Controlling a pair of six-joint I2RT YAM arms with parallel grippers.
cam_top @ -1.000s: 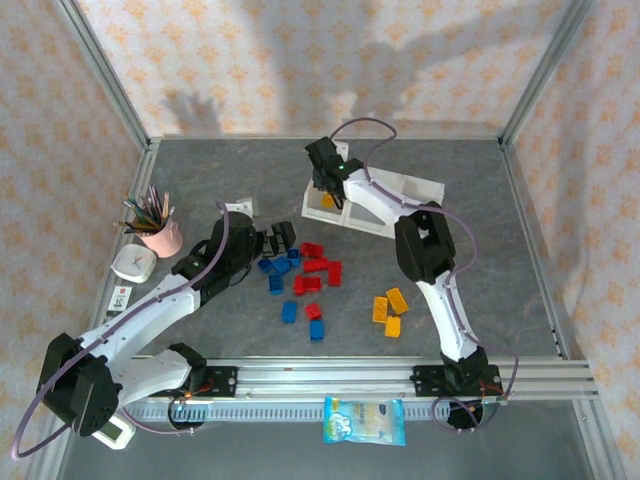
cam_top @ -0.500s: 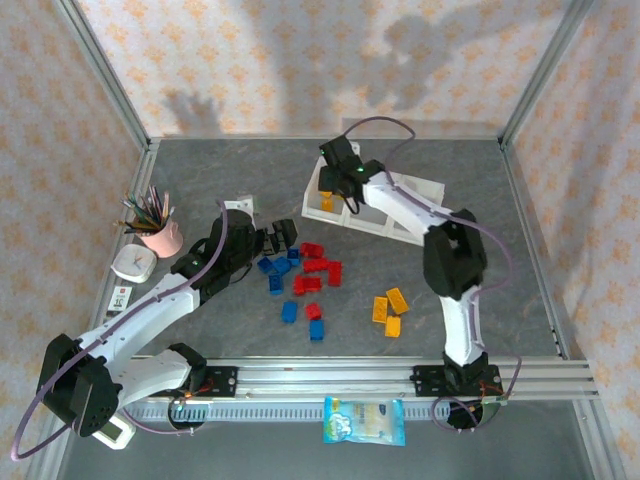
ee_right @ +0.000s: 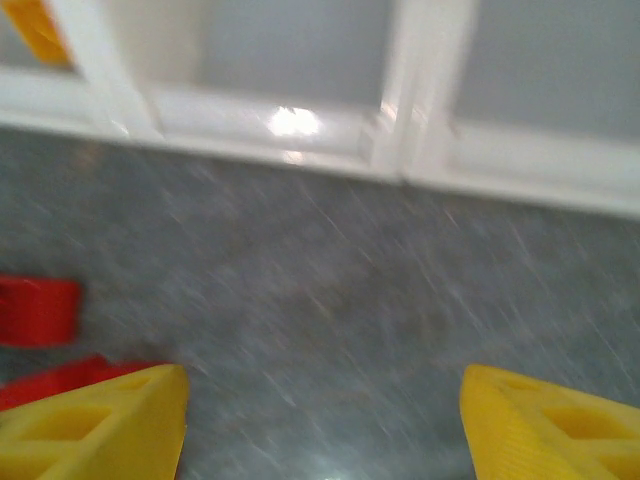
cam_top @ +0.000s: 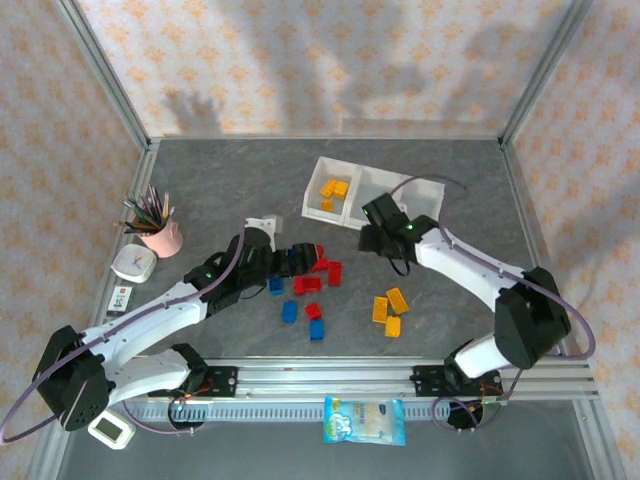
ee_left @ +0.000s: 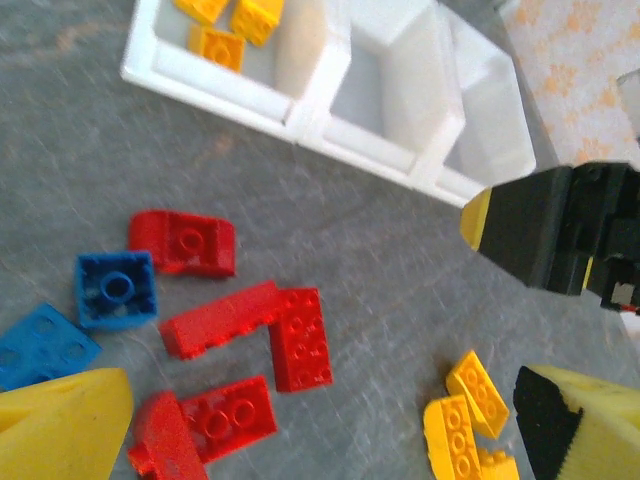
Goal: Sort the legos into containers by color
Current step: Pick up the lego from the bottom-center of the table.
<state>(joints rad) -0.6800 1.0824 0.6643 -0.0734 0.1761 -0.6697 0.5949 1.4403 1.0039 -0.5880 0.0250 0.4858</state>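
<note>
Right gripper [ee_right: 325, 420] is hovering beside the containers [ee_left: 380, 150], fingers open and empty. Left gripper [ee_left: 320, 430], fingers spread, is hovering over red legos [ee_left: 300, 340], likely to pick one.

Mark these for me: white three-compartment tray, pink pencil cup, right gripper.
white tray [ee_left: 385, 100], left wrist view, bare floor of the middle compartment.
pink pencil cup [cam_top: 163, 240], top external view, the cup's side wall.
right gripper [ee_right: 322, 400], right wrist view, midway between its yellow fingertips.

Grey mottled surface [cam_top: 220, 180] before me. On it: white three-compartment tray [cam_top: 322, 216] far centre; loose red legos [cam_top: 312, 284], blue legos [cam_top: 289, 312] and yellow legos [cam_top: 388, 308] mid-surface; pink pencil cup [cam_top: 162, 238] at left.
</note>
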